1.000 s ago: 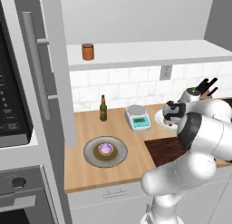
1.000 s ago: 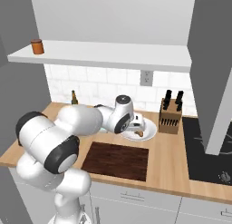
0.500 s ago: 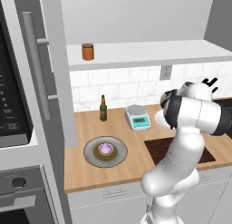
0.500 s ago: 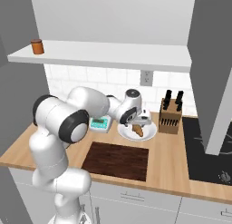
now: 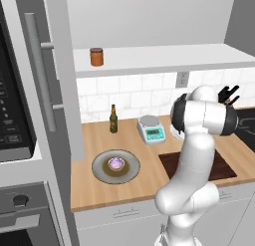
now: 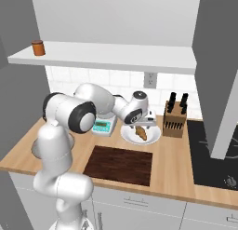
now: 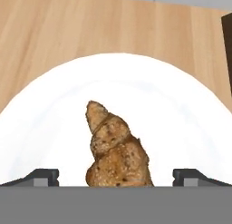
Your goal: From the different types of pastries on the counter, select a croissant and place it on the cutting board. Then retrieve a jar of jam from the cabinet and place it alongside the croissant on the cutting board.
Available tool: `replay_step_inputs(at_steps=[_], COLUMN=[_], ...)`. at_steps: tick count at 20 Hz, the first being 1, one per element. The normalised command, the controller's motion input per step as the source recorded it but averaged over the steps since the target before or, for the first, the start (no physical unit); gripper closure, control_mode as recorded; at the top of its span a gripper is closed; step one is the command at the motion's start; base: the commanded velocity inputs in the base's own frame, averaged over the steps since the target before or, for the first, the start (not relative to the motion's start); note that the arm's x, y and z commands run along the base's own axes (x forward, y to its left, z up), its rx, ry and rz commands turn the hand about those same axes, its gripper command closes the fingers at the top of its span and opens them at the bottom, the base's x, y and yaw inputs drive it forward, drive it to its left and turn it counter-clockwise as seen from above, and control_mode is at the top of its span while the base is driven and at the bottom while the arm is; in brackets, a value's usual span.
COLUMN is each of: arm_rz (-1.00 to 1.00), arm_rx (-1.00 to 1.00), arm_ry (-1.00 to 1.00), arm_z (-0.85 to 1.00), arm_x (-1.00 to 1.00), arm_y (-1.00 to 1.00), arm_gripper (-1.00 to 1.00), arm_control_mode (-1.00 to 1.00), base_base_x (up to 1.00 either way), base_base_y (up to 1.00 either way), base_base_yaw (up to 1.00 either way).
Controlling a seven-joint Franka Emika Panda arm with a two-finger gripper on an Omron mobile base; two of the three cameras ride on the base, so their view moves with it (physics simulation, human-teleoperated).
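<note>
Left base view, arm: reared up from the lower right, elbow high, hiding its own wrist; cannot tell from here how wide the tool stood.
Left base view, cutting board (image 5: 221, 168): lay at the front of the counter (image 5: 94, 187), partly behind the arm; nothing seen on its visible part.
Left base view, other pastry (image 5: 116, 163): sat pink-topped on a dark plate (image 5: 101, 171), well apart to the left; plainly not the pick.
Left base view, jar of jam (image 5: 96, 57): stood up on the white shelf of the cabinet (image 5: 164, 56), door (image 5: 64, 75) swung open with its bar handle (image 5: 42, 78) showing; ready for the later fetch; bottle (image 5: 113, 119) and scale (image 5: 151, 129) kept back near the wall.
Right base view, gripper (image 6: 141, 125): hung just over the croissant (image 6: 140, 133) on the white plate (image 6: 128, 136); likely lined up for a straight drop.
Right base view, room: knife block (image 6: 175, 117) just beside the plate on one side, scale on the other; board bare and near, just in front of the plate; short open path, by the look of it.
Hand view, fingertips (image 7: 43, 175): spread wide, one either side of the croissant, gripping nothing; not seen touching it.
Hand view, croissant: lay lengthwise between the tips, pointed end away; probably why the hand was turned so.
Hand view, edges: plate rim curved beyond, bare wood past it, dark side of the knife block at the right.
</note>
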Motion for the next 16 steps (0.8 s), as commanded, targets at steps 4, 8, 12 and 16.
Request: replay_step_inputs(at_steps=[4,8,12,16], arm_rz=[0.01,0.02,0.02,0.01], arm_rx=[0.00,0.00,0.00,0.00], arm_ry=[0.00,0.02,0.04,0.01], arm_z=[-0.19,-0.20,-0.28,-0.16], arm_x=[0.30,0.15,0.02,0.16], arm_y=[-0.12,-0.02,0.00,-0.07], arm_gripper=[-1.00,-1.00,-1.00,-1.00], arm_control_mode=[-1.00,-1.00,-1.00,-1.00], base_base_x=[0.00,0.00,0.00,0.00], base_base_y=[0.00,0.00,0.00,0.00], base_base_yaw=[0.00,0.00,0.00,0.00])
